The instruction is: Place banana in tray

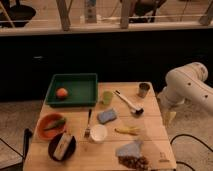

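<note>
The banana (pixel 127 131) is small and yellow and lies on the wooden table (pixel 152 132), right of the white cup (pixel 98 133). The dark-green tray (pixel 73 90) stands at the table's far left and holds a round orange fruit (pixel 62 93). My gripper (pixel 169 118) hangs from the white arm (pixel 187 85) at the table's right edge. It points down, to the right of the banana and apart from it, and holds nothing that I can see.
An orange bowl (pixel 51 125) with a green vegetable and a black plate (pixel 62 146) stand at the front left. A fork (pixel 88 123), blue sponge (pixel 106 116), green cup (pixel 107 97), brush (pixel 129 103), metal cup (pixel 144 90) and a bluish bag with brown bits (pixel 131 154) are spread over the table.
</note>
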Robot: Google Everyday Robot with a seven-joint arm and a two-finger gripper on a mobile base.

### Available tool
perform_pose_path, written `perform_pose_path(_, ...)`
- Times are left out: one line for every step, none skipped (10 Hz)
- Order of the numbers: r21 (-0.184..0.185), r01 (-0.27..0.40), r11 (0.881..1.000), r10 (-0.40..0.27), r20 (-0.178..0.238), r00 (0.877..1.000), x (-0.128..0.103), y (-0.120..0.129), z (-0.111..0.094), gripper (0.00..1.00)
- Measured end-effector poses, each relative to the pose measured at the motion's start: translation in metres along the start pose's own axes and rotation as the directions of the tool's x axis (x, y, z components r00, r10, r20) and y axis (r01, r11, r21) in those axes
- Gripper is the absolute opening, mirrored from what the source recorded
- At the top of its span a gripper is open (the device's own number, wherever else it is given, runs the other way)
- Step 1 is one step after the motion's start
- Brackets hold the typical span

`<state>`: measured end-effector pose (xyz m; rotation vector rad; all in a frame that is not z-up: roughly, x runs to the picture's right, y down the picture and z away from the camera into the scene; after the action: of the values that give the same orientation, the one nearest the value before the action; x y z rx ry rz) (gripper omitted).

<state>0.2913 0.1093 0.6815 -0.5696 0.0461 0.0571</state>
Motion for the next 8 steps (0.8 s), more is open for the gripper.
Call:
perform_pose_path(0.0,0.0,1.0,0.0,0.0,1.0,0.0,0.0,0.0,0.8)
perform_pose_path(0.0,0.0,1.0,0.0,0.0,1.0,0.0,0.0,0.0,0.8)
perform_pose_path(0.0,0.0,1.0,0.0,0.0,1.0,0.0,0.0,0.0,0.8)
perform_pose_path(-0.001,0.001,1.0,-0.001,0.0,1.0,0.0,0.0,0.0,0.8)
perform_pose_path(-0.001,0.004,1.0,-0.004,-0.001,1.0,-0.001,0.001,0.001,0.8)
perform_pose_path(-0.002,0.03,1.0,-0.03,-0.006,1.0,-0.011,0.012,0.008,0.8)
perform_pose_path(-0.002,0.047,0.999,-0.047,-0.009,0.999,-0.022,0.02,0.012,0.8)
perform_pose_path(-0.002,0.067,0.998,-0.067,-0.011,0.998,-0.033,0.024,0.016,0.8)
